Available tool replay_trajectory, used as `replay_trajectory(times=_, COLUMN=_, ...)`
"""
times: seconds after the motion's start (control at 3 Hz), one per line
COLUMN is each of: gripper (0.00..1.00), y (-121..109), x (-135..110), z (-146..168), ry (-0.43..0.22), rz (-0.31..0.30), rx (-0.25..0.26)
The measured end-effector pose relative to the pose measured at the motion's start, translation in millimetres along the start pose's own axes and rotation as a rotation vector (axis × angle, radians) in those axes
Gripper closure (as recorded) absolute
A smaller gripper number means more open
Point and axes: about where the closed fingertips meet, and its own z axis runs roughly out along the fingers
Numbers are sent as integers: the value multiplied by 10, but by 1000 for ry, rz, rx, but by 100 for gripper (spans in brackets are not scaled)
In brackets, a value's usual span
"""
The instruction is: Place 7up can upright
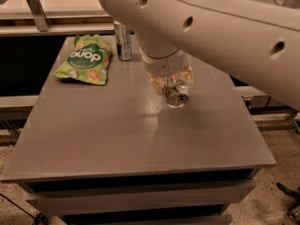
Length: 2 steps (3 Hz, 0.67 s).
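Most of the short 7up can (176, 97) is hidden. Only part of its side and its round silver top with the pull tab show, turned toward the camera; the body lies clamped sideways in the pale, translucent gripper (171, 84) over the middle of the matte grey table (117, 135). The smooth white arm (211, 27) is cut off top and right. Far left lies a crinkled green snack bag (84, 60) — beside it a tall slim can (123, 41), its top showing.
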Motion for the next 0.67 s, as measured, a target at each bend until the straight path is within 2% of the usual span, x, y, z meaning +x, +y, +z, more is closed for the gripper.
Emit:
replay_trajectory(times=0.33, gripper=100, y=164, x=-31, z=77, ry=-72, rz=246, rx=8)
replay_trajectory(times=0.67, gripper=100, y=168, x=-50, z=157, ry=-126, rz=352, rx=92)
